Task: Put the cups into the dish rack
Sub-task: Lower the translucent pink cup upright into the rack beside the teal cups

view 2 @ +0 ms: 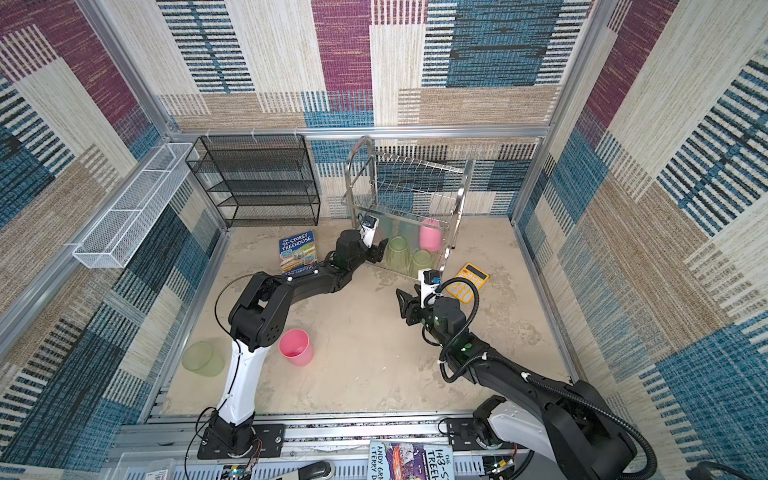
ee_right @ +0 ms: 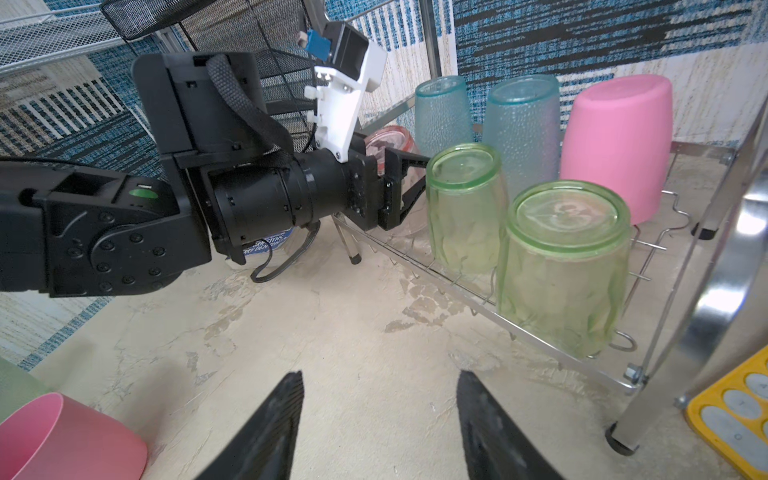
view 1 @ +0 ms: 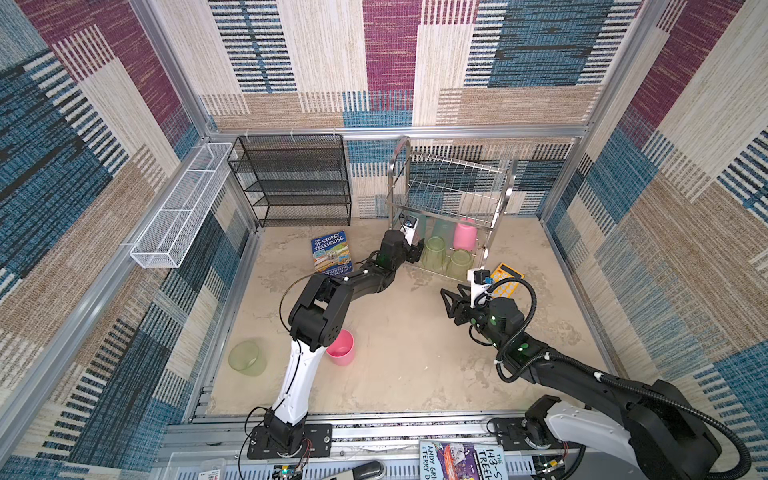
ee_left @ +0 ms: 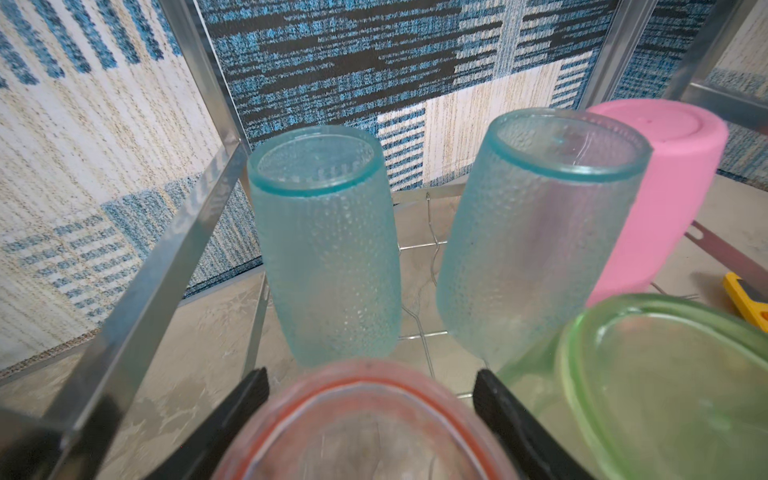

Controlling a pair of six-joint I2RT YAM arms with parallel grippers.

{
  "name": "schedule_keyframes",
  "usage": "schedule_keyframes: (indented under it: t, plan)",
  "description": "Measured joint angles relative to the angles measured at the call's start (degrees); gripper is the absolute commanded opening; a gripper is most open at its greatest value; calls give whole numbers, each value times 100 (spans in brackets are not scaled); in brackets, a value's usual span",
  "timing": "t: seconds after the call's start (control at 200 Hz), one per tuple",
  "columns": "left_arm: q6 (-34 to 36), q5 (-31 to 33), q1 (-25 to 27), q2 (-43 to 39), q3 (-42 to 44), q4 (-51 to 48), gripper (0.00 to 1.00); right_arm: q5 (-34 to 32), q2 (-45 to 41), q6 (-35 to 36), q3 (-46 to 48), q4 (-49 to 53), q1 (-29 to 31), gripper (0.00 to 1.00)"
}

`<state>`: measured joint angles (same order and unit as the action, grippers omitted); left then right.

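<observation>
The steel dish rack (view 1: 453,183) stands at the back right. Upside down on its lower tier are two teal cups (ee_left: 328,245) (ee_left: 536,232), a pink cup (ee_left: 660,187) and two yellow-green cups (ee_right: 465,208) (ee_right: 561,266). My left gripper (ee_left: 372,386) is shut on a see-through salmon-pink cup (ee_right: 388,143) at the tier's left end, beside the teal and yellow-green cups. My right gripper (ee_right: 380,378) hangs open over bare floor in front of the rack, holding nothing. A pink cup (view 1: 340,347) stands upright by the left arm. A yellow-green cup (view 1: 247,358) sits at the far left.
A black mesh shelf unit (view 1: 291,183) and a white mesh basket (view 1: 183,208) line the back left. A blue book (view 1: 330,252) lies under the left arm. A yellow calculator (view 1: 505,280) lies right of the rack's foot, close to my right wrist.
</observation>
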<state>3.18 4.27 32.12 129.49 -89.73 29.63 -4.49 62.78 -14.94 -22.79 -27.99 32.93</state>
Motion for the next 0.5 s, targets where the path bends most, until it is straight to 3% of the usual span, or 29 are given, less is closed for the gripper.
schedule_keyframes:
  t: [0.496]
  plan:
    - [9, -22, -33, 66, -203, -363, 75, -2, 70, 0, 61, -116, 0, 63]
